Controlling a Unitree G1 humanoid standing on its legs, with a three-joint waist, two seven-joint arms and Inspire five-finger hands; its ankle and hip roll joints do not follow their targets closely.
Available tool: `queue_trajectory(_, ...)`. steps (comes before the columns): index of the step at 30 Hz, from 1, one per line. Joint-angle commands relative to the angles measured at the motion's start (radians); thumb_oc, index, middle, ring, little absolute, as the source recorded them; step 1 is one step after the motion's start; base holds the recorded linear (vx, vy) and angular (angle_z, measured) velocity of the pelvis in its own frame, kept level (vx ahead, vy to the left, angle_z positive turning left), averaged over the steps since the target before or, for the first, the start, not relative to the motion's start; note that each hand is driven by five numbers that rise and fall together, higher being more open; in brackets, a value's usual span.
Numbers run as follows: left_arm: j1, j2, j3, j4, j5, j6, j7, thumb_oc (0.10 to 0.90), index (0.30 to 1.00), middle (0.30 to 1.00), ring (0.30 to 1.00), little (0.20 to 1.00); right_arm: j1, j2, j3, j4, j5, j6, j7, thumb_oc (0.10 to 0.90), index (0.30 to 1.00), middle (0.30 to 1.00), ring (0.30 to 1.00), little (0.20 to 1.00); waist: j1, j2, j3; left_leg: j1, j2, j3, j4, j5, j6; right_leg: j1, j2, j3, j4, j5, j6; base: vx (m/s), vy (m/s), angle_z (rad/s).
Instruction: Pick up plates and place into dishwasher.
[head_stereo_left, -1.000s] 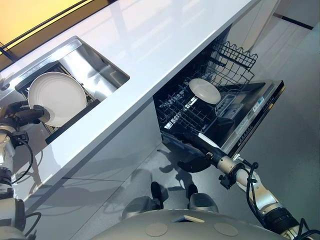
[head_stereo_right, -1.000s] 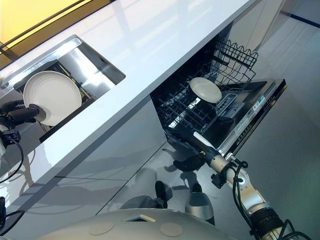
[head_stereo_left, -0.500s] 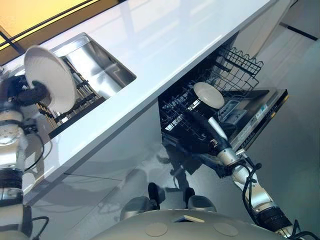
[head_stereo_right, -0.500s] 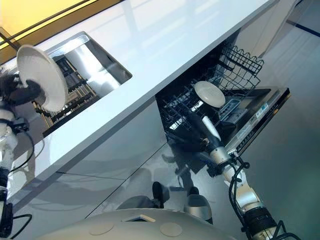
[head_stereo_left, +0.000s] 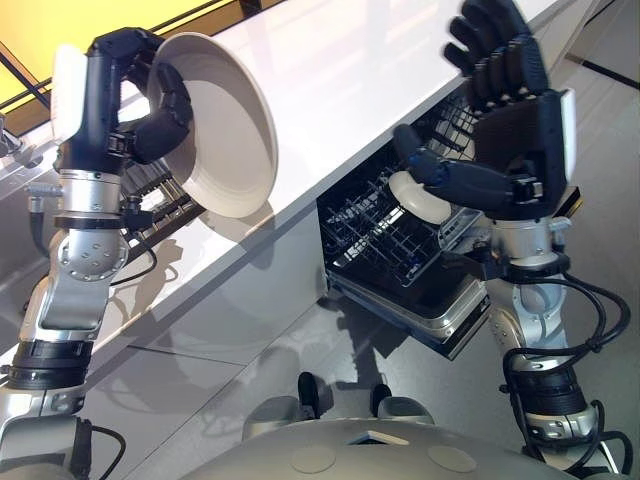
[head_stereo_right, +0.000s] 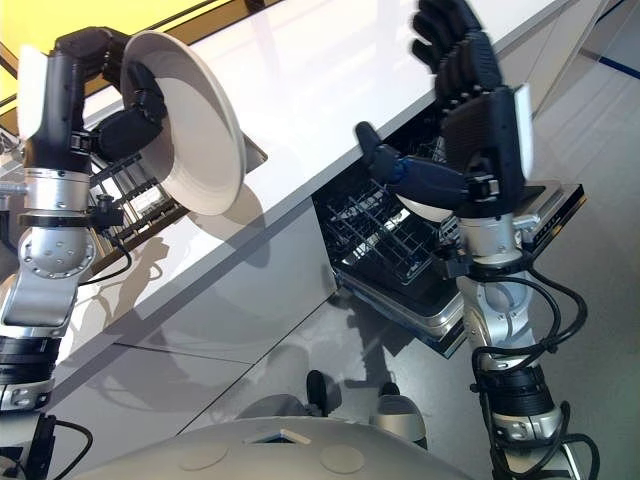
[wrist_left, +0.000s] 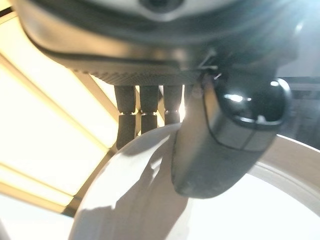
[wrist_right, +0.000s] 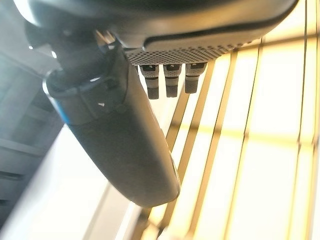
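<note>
Left eye view: one large white plate (head_stereo_left: 225, 130), raised above the white countertop (head_stereo_left: 340, 90), tilted on edge with its hollow face turned toward the dishwasher side. Left hand (head_stereo_left: 140, 95) at the plate's upper rim, fingers curled behind the rim and thumb pressed on the front; the left wrist view confirms the pinch, thumb (wrist_left: 225, 140) lying across the plate's face and fingers (wrist_left: 142, 112) reaching past its far edge. Right hand (head_stereo_left: 510, 110) lifted in front of the open dishwasher (head_stereo_left: 420, 260), palm facing the plate, fingers straight and spread, thumb jutting out sideways, holding nothing; well apart from the large plate. One smaller white plate (head_stereo_left: 420, 195) seated in the dark wire lower rack (head_stereo_left: 380, 225), partly hidden behind the right hand's thumb. Dishwasher door (head_stereo_left: 460, 310) folded down below the rack. Sink rack (head_stereo_left: 165, 195) partly visible behind the left arm.
</note>
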Motion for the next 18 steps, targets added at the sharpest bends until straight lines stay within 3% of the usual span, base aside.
queue_trajectory(1,-0.157,0.000,-0.017,0.012,0.075,-0.060,0.165,0.100,0.300,0.300,0.300,0.200,-0.091,0.034,0.054,-0.083,0.086,0.009,0.057,0.800,0.900,0.900,0.900,0.900,0.007,0.004,-0.107,0.048,-0.048,-0.020,0.010,-0.147,0.009,-0.083,0.072,0.007,0.106,-0.079,0.001,0.01,-0.043,0.01)
queue_trajectory(7,-0.236,-0.063,-0.133,0.017,0.217,0.000,0.300,0.100,0.300,0.300,0.300,0.200,-0.152,0.096,0.156,-0.075,0.131,0.046,0.012,0.800,0.900,0.900,0.900,0.900,0.008,-0.006,-0.117,0.047,-0.045,-0.022,0.009,-0.142,0.003,-0.075,0.077,0.006,0.101,-0.080,-0.004,0.01,-0.033,0.02)
queue_trajectory(13,-0.278,-0.080,-0.177,0.029,0.293,0.057,0.386,0.100,0.300,0.300,0.300,0.200,-0.174,0.129,0.198,-0.084,0.214,0.096,-0.003,0.800,0.900,0.900,0.900,0.900,0.006,-0.011,-0.121,0.048,-0.044,-0.022,0.007,-0.142,0.001,-0.071,0.079,0.006,0.097,-0.080,-0.007,0.01,-0.008,0.01)
queue_trajectory(18,-0.291,-0.090,-0.211,0.085,0.315,0.073,0.489,0.100,0.300,0.300,0.300,0.200,-0.183,0.150,0.224,-0.075,0.208,0.127,-0.050,0.800,0.900,0.900,0.900,0.900,0.002,-0.013,-0.124,0.053,-0.046,-0.020,0.009,-0.144,-0.001,-0.064,0.081,0.010,0.089,-0.077,-0.009,0.00,-0.003,0.01)
